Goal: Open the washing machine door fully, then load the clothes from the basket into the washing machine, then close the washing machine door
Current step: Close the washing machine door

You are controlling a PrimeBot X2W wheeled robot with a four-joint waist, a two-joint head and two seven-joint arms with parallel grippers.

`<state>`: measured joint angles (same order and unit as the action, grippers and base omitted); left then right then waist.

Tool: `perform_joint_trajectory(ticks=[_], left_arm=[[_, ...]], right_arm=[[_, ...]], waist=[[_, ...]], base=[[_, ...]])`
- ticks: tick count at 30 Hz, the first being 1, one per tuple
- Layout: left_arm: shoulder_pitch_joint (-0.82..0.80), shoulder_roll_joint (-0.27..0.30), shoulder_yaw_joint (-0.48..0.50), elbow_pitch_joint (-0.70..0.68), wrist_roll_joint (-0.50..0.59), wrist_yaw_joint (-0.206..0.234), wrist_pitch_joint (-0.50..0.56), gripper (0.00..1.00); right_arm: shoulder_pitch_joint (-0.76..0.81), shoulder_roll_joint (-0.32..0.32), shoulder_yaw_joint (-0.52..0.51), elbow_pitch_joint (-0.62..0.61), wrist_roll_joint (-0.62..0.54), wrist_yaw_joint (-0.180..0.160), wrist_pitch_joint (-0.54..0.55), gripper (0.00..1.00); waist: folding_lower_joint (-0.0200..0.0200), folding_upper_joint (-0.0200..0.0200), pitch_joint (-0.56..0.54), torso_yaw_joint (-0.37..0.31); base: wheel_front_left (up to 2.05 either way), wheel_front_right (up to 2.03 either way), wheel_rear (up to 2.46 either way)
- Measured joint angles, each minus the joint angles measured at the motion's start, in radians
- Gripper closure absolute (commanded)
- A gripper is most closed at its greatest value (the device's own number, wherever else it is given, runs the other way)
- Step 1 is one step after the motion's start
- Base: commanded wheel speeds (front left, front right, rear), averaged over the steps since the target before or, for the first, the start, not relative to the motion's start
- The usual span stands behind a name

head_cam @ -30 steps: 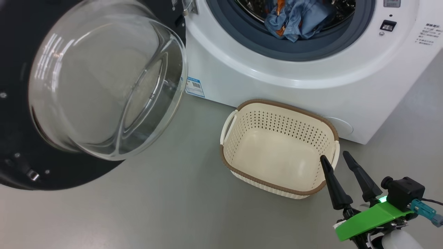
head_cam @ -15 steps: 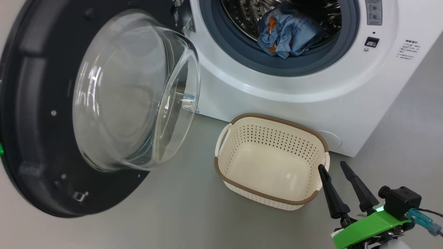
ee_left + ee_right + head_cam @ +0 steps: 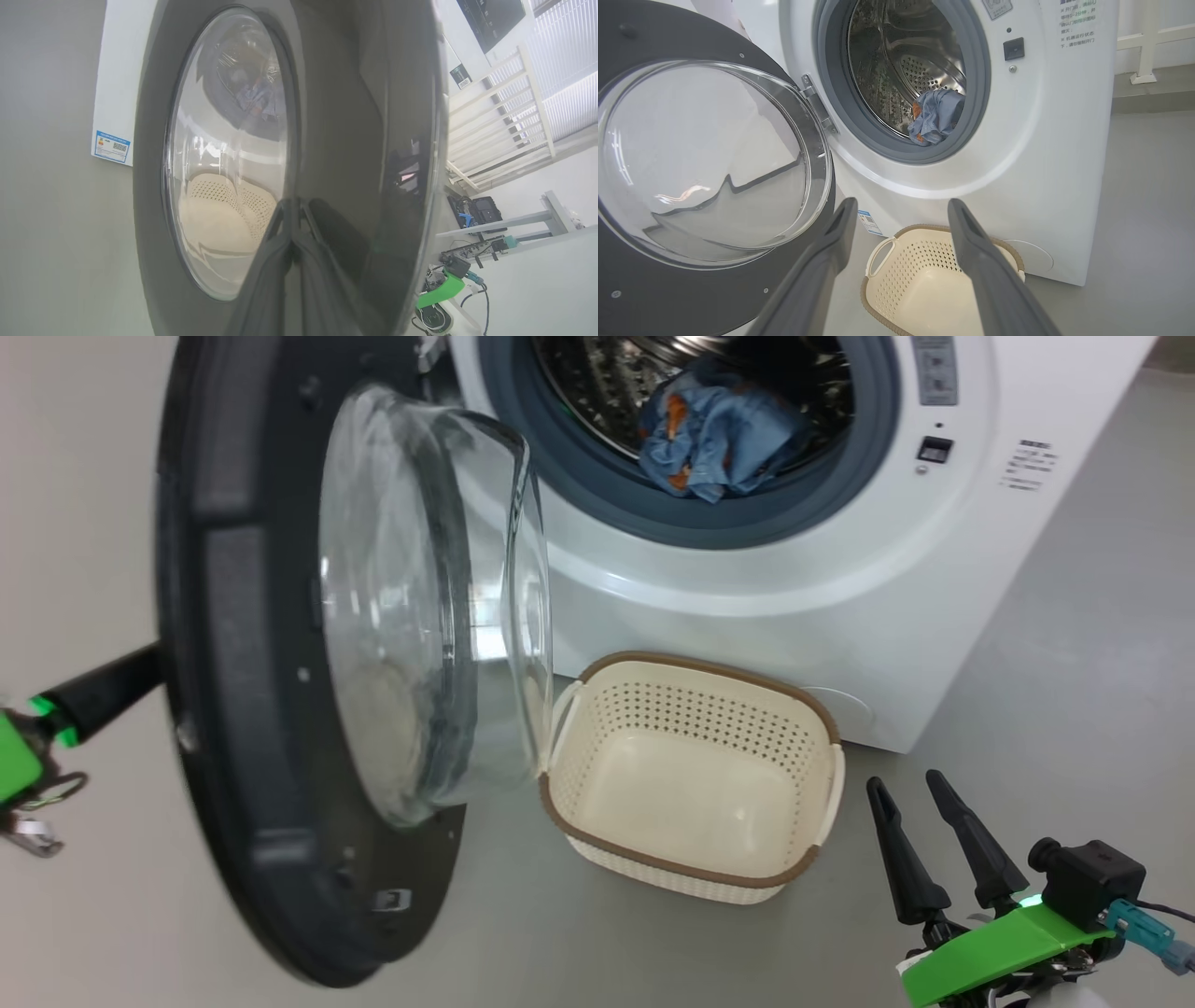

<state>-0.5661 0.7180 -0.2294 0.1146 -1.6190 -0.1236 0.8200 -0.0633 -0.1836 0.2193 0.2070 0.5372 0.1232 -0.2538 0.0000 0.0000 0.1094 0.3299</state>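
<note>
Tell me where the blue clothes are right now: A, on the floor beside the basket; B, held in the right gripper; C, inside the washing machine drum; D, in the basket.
C: the clothes lie bunched in the drum of the washing machine, while the basket shows a bare bottom.

Door open, clothes in the drum.
You see the washing machine door [image 3: 243,709] standing nearly edge-on at the left, its glass bowl [image 3: 420,616] just beside the basket [image 3: 691,875] on the floor. The clothes [image 3: 714,429] lie inside the washing machine [image 3: 840,607]. Your left gripper [image 3: 103,693] reaches behind the door's rim, tips hidden; your right gripper [image 3: 904,782] hangs right of the basket, fingers apart.
</note>
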Motion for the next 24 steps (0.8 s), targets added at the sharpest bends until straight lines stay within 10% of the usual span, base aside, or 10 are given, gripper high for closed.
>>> perform_joint_trajectory(ticks=[24], left_arm=[[-0.050,-0.135,-0.057,-0.073,0.106,0.000,-0.102,1.00]], right_arm=[[0.012,0.026,-0.034,-0.017,-0.001,0.000,0.000,0.00]], waist=[[0.0000,0.0000,0.013,-0.275]], base=[[0.00,0.00,0.00]])
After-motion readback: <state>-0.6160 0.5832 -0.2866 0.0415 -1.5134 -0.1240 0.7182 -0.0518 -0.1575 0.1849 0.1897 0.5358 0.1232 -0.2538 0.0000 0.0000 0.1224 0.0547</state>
